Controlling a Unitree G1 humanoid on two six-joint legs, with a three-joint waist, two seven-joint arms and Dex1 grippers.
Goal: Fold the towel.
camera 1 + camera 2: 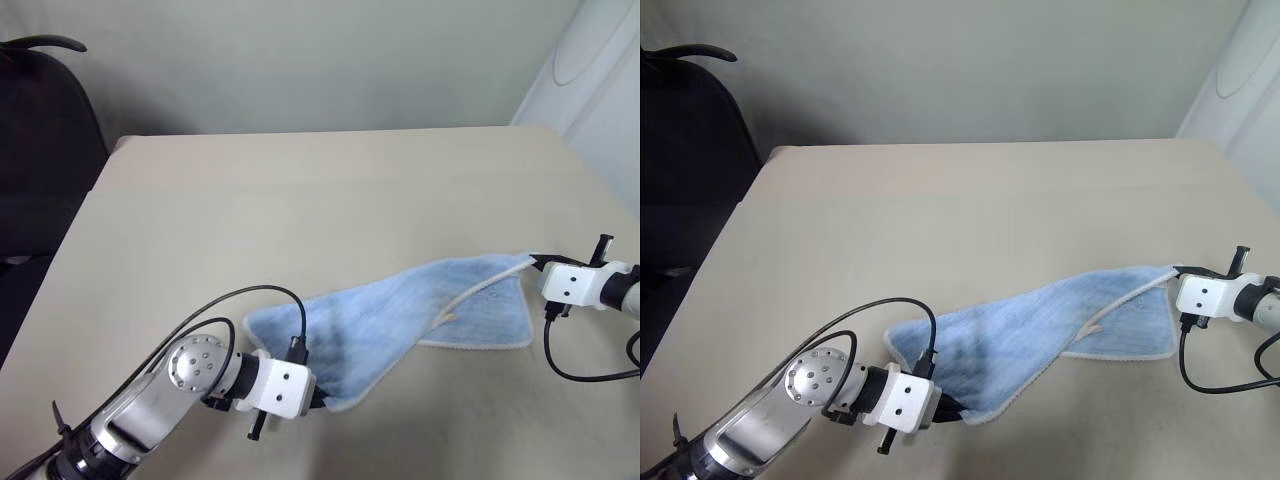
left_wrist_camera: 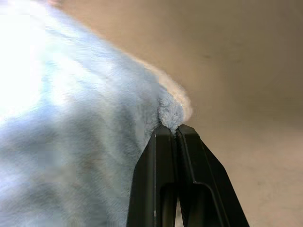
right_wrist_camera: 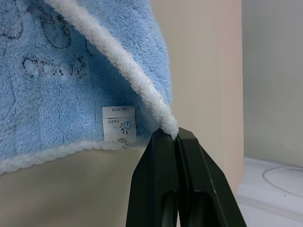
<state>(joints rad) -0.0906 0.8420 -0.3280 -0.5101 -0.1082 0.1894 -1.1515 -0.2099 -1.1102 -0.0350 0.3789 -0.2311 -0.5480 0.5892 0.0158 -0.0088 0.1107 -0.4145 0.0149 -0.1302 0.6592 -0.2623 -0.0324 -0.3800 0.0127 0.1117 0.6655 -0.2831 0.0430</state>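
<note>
A: We see the towel [image 1: 400, 315], light blue terry with whitish edging, lying across the near right part of the beige counter [image 1: 300, 200], partly folded over itself and lifted at two corners.

B: We note the left hand [image 2: 176, 132] with its two black fingers [image 2: 151, 189] pressed together on the towel's near corner, the pile bunching just above the tips. In the head views that corner sits at the towel's near edge, beside the white wrist housing.

A: We find the right hand [image 3: 176, 135] likewise pinching the towel, here on the white edging at the far right corner, which is raised clear of the counter.

B: As for writing, we see a small white label [image 3: 119, 124] sewn just inside the edging, carrying a line of small print and a coloured round mark; we cannot read the print. Dark stitched outlines, possibly lettering, cross the pile above it, also illegible.

A: A black chair [image 1: 40, 150] stands beyond the counter's left edge.
</note>
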